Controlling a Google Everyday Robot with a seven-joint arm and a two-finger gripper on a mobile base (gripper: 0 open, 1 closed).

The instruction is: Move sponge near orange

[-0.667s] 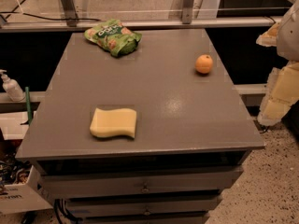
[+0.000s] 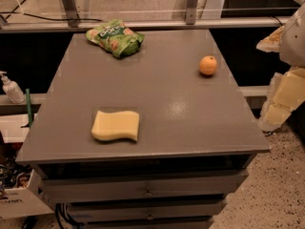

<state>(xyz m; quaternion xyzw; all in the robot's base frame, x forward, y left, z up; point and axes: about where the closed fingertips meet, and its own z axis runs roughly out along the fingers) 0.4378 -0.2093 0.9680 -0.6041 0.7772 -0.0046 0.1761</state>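
While the gripper (image 2: 284,97) hangs beside the table (image 2: 167,99) (fully open), I'd descend squarely over the sponge (image 2: 116,126), sparing the orange (image 2: 208,65).

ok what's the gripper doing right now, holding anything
gripper: off the right edge of the table, fully open; the sponge lies on the table, not held

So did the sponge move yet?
No. The sponge lies in the same spot near the front edge of the table. The gripper hangs beyond its right edge.
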